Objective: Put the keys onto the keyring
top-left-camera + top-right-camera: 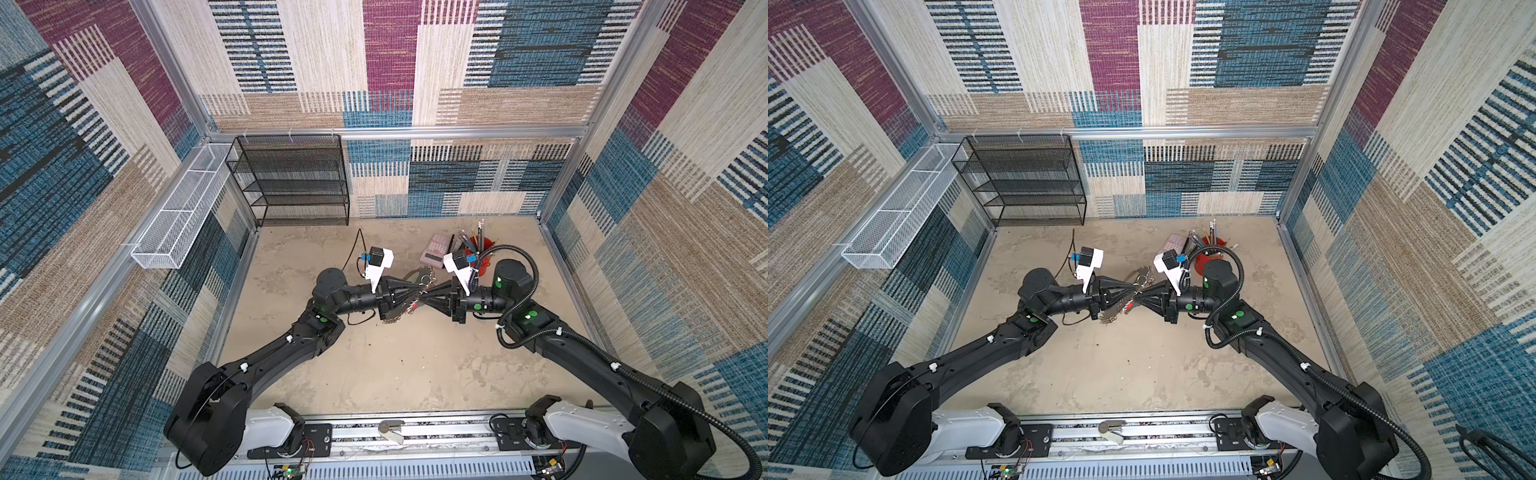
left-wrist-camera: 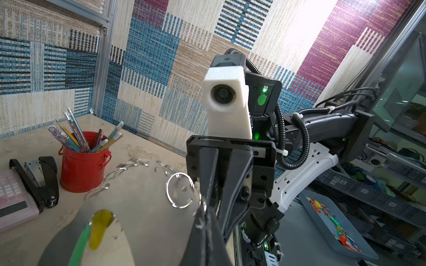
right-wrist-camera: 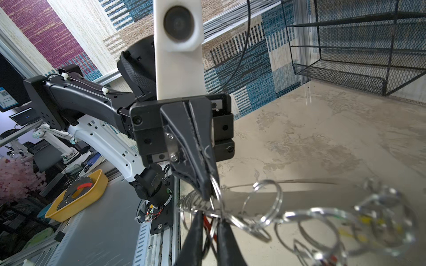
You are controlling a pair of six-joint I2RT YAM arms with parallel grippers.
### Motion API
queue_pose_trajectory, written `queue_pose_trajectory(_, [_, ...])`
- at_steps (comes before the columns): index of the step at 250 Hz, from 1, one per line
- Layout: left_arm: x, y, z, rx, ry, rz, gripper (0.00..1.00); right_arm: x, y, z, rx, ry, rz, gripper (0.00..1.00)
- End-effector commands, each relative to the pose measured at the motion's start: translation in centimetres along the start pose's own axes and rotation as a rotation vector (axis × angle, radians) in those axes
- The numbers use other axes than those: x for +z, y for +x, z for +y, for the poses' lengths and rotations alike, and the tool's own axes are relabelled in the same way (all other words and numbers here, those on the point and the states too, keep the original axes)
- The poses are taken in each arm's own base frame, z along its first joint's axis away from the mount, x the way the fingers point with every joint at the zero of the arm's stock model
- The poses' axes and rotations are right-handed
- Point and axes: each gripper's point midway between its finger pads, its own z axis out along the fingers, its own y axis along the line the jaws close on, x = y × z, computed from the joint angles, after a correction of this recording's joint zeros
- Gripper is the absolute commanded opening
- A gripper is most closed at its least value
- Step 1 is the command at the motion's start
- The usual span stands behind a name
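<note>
Keyring (image 1: pixel 420 277) aloft over the middle of the surface (image 1: pixel 395 374), between both tools. Left tool (image 3: pixel 208 194) pressed together, pinching its ringed edge; yellow tag (image 2: pixel 100 228) and green tag (image 2: pixel 80 244) dangling close by. Right tool (image 3: pixel 214 218) tip to tip with it, narrowed around a split ring; firm pinch or slight gap, cannot tell. Behind, rightward: pink calculator (image 1: pixel 436 249), red cup (image 2: pixel 83 170) of pens.

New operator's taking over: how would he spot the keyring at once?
On the tan table, find where the left pincer and right pincer meet tip to tip. The keyring hangs between them, clamped in the left one: a grey flexible band fringed with small silver split rings, unlike the pink calculator and red pencil bucket farther back.
</note>
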Motion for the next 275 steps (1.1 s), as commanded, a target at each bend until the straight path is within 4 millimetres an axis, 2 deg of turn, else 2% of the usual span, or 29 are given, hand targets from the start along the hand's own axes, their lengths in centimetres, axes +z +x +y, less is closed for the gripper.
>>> queue_pose_trajectory(1, [0.4, -0.7, -1.5, 0.006, 0.071, -0.041, 0.0, 0.1, -1.4, 0.6, -0.044, -0.009, -0.038, 0.13])
queue_pose_trajectory(29, [0.6, 0.0, -1.5, 0.004, 0.07, -0.022, 0.0, 0.0, -1.5, 0.4, -0.046, 0.003, -0.038, 0.15])
queue_pose_trajectory(57, [0.5, 0.7, -1.5, 0.005, 0.073, 0.007, 0.0, 0.0, -1.7, 0.2, -0.041, 0.022, -0.04, 0.21])
queue_pose_trajectory(95, [-0.1, 1.7, -1.5, 0.088, 0.021, 0.093, 0.0, -0.5, -1.8, 0.3, -0.037, 0.035, -0.042, 0.27])
queue_pose_trajectory(120, [-0.5, 2.3, -1.5, 0.118, -0.009, 0.153, 0.0, -0.8, -1.6, 0.1, -0.025, 0.051, -0.039, 0.28])
queue_pose_trajectory(178, [-0.6, 1.8, -2.0, 0.137, 0.0, 0.154, 0.0, -1.4, -1.3, 0.1, -0.018, 0.06, -0.048, 0.29])
queue_pose_trajectory(248, [-1.1, 1.2, -2.8, 0.19, -0.008, 0.159, 0.0, -1.7, -0.7, 0.4, -0.006, 0.047, -0.04, 0.23])
queue_pose_trajectory(275, [-1.4, 1.0, -2.8, 0.219, -0.022, 0.153, 0.0, -1.7, -0.8, 0.7, -0.008, 0.029, -0.045, 0.24])
